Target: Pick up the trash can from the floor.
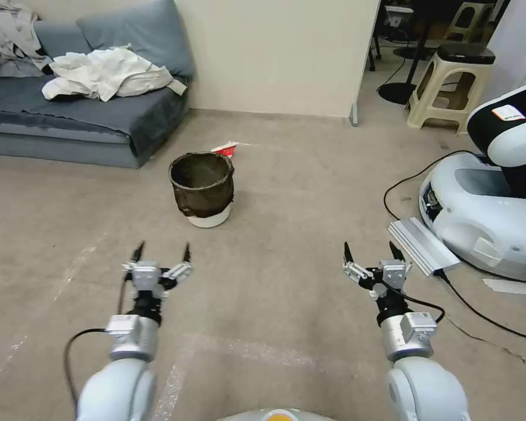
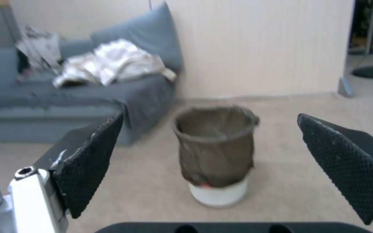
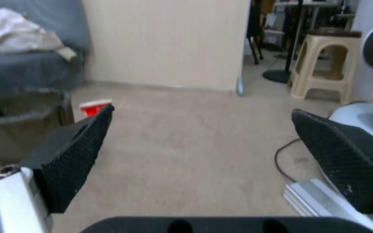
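Note:
The trash can (image 1: 203,188) is a small round white bin with a crinkled dark bag folded over its rim, standing upright on the beige floor (image 1: 286,193). My left gripper (image 1: 161,252) hovers open just short of it, a little to its left. In the left wrist view the trash can (image 2: 216,152) stands ahead between the two spread fingers (image 2: 92,161). My right gripper (image 1: 370,253) is open too, farther to the right, with bare floor in front of it. In the right wrist view the trash can (image 3: 18,123) sits off to one side.
A grey sofa (image 1: 87,117) with crumpled cloths stands at the back left. A red-and-white scrap (image 1: 226,149) lies behind the can. Another robot's white base (image 1: 485,210), a silver bar (image 1: 422,244) and black cables (image 1: 479,313) occupy the right. A beige stool (image 1: 450,88) stands beyond.

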You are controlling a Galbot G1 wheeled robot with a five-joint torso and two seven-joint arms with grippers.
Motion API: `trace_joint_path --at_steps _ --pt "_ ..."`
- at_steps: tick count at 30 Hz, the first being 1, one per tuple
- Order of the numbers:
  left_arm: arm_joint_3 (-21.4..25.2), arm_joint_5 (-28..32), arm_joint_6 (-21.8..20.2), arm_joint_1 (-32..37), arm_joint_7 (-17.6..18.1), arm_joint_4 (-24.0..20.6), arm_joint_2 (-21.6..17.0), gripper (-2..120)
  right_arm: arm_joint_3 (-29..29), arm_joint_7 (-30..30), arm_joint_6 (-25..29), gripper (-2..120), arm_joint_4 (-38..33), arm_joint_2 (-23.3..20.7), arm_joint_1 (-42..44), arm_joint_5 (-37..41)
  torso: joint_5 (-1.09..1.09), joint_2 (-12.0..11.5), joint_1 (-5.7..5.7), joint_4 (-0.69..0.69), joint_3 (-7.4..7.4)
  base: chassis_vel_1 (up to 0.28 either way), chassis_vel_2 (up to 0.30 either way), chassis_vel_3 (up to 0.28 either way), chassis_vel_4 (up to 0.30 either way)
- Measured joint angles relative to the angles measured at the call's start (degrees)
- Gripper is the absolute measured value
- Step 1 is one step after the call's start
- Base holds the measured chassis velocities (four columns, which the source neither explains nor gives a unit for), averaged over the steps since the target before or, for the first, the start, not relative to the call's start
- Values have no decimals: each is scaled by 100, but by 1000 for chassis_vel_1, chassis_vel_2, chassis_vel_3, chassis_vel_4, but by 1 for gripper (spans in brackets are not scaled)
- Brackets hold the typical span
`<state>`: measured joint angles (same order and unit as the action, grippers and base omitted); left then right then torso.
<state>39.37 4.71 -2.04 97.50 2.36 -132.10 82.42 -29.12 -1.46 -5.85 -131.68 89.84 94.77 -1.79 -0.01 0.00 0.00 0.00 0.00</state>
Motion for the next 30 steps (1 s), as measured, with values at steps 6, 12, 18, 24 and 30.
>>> trace_joint_path --at_steps 6,12,18,24,30 --pt "382 232 -107 425 121 -856 -173 100 272 -102 -131 100 -435 85 295 -38 2 0 0 0 0 0 0 0 0" --pt "548 582 -435 729 334 -1174 -194 100 289 -98 -154 100 -435 25 407 -30 0 0 0 0 0 0 0 0 0" --pt "528 585 -348 768 342 -1174 -131 100 277 -94 -94 100 -435 15 496 4 2 0 0 0 1 0 0 0 0" --pt "427 361 108 913 218 -976 -32 100 262 -121 89 100 -409 20 576 126 1 0 0 0 0 0 0 0 0" --pt "418 316 257 1109 97 -867 67 100 260 -163 149 100 -377 26 530 134 1 0 0 0 0 0 0 0 0"
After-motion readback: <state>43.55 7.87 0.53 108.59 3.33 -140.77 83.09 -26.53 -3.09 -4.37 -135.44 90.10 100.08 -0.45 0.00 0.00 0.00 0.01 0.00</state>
